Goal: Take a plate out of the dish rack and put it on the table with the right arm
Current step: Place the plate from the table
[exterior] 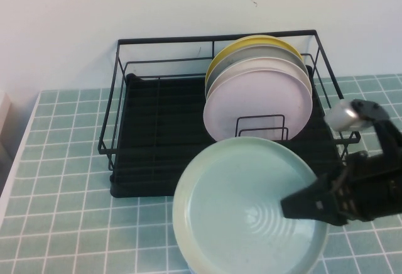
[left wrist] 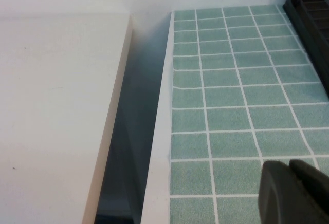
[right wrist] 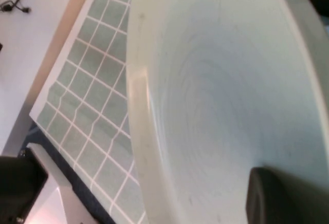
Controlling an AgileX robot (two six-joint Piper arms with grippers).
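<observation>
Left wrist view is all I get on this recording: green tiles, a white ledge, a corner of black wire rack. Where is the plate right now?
Observer: The mint-green plate is out of the dish rack, held in front of it over the table by the right gripper, which is shut on its right rim.
Operator: Is it lying flat on the tiles?
Observer: No, it is held up in the air; in the high view its face tips toward the camera and its far edge overlaps the rack's front.
Operator: Anything left in the rack?
Observer: Yes, a pale pink plate stands upright in front of a few others.
Operator: And the left gripper?
Observer: The left gripper sits over the table's left edge, away from the plate.
</observation>
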